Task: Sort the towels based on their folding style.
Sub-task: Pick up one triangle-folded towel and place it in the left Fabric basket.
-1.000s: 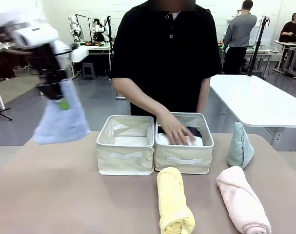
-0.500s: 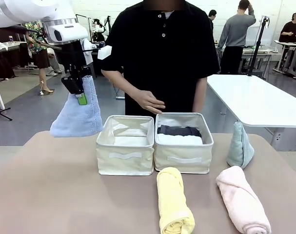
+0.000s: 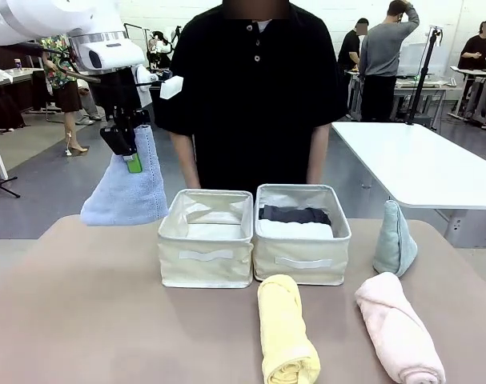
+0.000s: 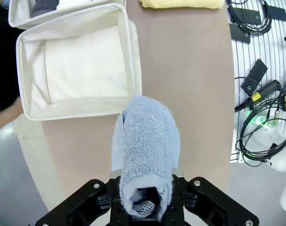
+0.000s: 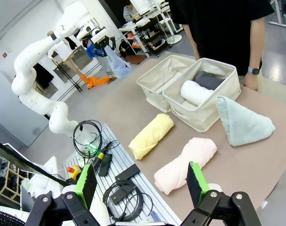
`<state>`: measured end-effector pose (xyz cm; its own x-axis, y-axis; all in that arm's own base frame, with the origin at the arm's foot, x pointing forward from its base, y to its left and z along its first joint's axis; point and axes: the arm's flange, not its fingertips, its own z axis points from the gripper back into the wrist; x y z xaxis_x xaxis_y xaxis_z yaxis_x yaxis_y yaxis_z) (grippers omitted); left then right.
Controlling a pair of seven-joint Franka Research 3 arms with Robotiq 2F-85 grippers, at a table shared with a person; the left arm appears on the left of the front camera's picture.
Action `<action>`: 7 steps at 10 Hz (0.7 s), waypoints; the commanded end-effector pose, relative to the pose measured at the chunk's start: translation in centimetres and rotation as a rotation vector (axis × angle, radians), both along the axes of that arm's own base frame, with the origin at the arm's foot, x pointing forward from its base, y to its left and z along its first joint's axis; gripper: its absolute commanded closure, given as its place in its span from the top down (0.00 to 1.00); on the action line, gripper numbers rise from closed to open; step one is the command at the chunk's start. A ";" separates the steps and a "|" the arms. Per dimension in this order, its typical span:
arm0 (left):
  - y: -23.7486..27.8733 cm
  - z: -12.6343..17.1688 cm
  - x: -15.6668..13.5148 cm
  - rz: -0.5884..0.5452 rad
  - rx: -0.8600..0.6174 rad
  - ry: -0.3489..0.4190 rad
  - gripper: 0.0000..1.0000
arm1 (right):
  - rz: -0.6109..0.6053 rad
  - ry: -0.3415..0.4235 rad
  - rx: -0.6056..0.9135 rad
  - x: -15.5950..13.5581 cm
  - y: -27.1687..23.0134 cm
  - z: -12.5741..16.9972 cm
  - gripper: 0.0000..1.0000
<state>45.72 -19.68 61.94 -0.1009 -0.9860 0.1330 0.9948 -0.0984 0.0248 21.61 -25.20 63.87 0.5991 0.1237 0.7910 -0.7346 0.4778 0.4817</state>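
Grasping the blue towel (image 3: 126, 192) by its narrow top end in the left gripper (image 3: 130, 162), clenched tight on the cloth. Holding it in the air, wide end down, clear of the table (image 3: 82, 320), over the far left part. Left of the left bin (image 3: 205, 240) and apart from it in the front view. Seen from the left wrist as a wedge running away from the black fingers, with its tip over the near wall of that bin.

Touching the left bin on its right side: the right bin (image 3: 301, 260). Inside that one, lying side by side and touching, the grey towel (image 3: 295, 214) at the far side and the white towel (image 3: 295, 229) nearer, both rolled.

In front of the right bin, on the table, the yellow towel (image 3: 284, 332), rolled, with its far end just beside the bin's front wall. Right of it and apart, the pink towel (image 3: 399, 336), rolled too, lying at a slant. Beyond the pink one, standing upright on its wide end, the teal towel (image 3: 394, 240), a folded wedge near the right bin, with a gap between them in the front view.

Behind the bins, at the far edge, a person (image 3: 255, 96) in a black shirt, arms down. From the right wrist, one hand (image 5: 250, 84) below a watch, at the table's edge beside the right bin.

Spread wide and grasping nothing: the right gripper (image 5: 142, 183), up above the table, with the pink towel lower down between its green pads in its own view.
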 end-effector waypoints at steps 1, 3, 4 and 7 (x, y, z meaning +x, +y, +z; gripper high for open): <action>-2.7 1.3 0.3 -0.056 0.010 -0.048 0.21 | 0.006 -0.022 0.020 0.0 0.0 0.3 1.00; -7.3 2.1 2.4 -0.111 -0.003 -0.036 0.21 | 0.006 -0.022 0.020 0.0 0.0 0.3 1.00; -8.9 1.9 3.7 -0.094 -0.033 -0.021 0.21 | 0.006 -0.022 0.020 0.0 0.0 0.3 1.00; -13.6 -0.3 7.5 -0.013 -0.069 0.052 0.21 | 0.006 -0.022 0.020 0.0 0.0 0.3 1.00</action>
<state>51.79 -32.12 60.45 -0.1449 -0.9709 0.1907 0.9892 -0.1462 0.0070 21.62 -25.19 63.89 0.5991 0.1240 0.7910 -0.7347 0.4778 0.4816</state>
